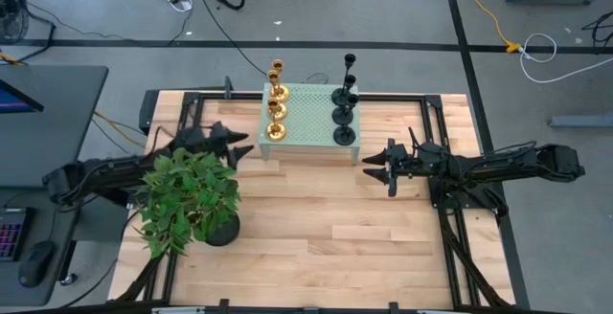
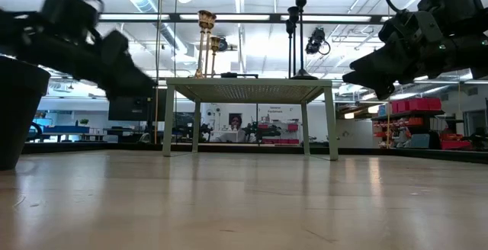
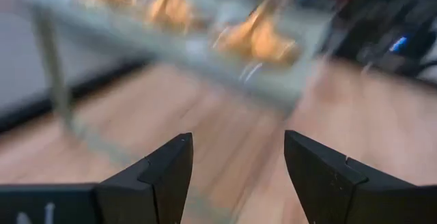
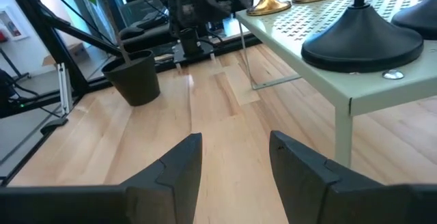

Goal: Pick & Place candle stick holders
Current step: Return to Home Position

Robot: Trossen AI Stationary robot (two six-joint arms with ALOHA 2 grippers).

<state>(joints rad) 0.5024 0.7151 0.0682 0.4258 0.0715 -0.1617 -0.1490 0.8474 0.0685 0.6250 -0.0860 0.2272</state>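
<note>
Pale wooden table (image 1: 316, 247) seen from above, with a light green perforated stand (image 1: 308, 113) at its far edge. Gold candle holders (image 1: 276, 103) stand upright in a row along the side of the stand nearest the left pincer (image 1: 245, 148). Black candle holders (image 1: 344, 113) line the side nearest the right pincer (image 1: 372, 171). No holder is on the bare wood. Both pincers are empty, with fingers spread apart. They hover above the table near the stand's front corners, one on each side, tips pointing toward it. Behind the left pincer, close against its arm, sits a leafy potted plant (image 1: 187, 199). Only drawing the arms back seems left to do. The holders are tall on small bases, so a pincer swinging too near the stand could knock its edge and topple a row. The left arm could also drag through the leaves.
</note>
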